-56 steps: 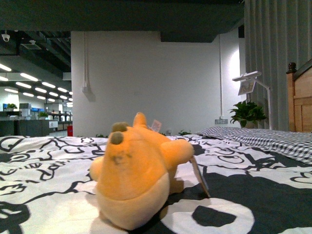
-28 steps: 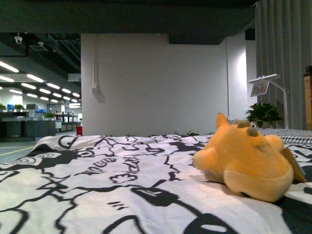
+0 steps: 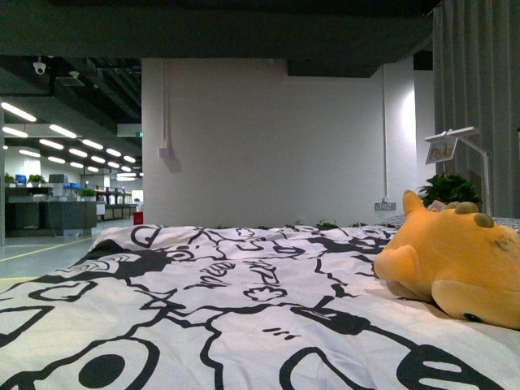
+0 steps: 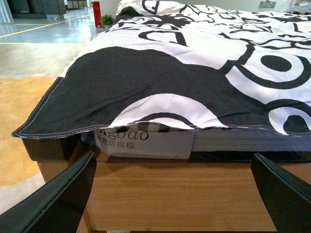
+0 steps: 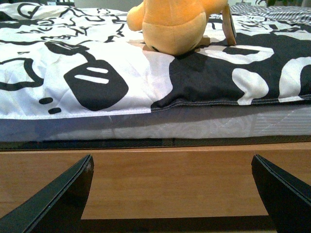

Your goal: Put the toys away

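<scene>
– What room do we have at the edges?
– Our left gripper (image 4: 173, 160) faces a corner of the black-and-white patterned bed cover (image 4: 194, 73), which overhangs the light wooden bed frame (image 4: 170, 194). There is open floor (image 4: 29, 97) beside it. Its fingers are wide apart and empty.
– And our right gripper (image 5: 172, 160)?
– It is also spread wide, holding nothing, before the frame. Only its view and the front one show the small orange-yellow plush animal (image 5: 175, 24). The animal is rounded, with a paper tag (image 5: 228, 26), and lies on the cover just back from that edge.

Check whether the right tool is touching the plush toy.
Apart. Right wrist view: plush toy sits on the bedspread, with the bed frame between it and the open right tool.
</scene>
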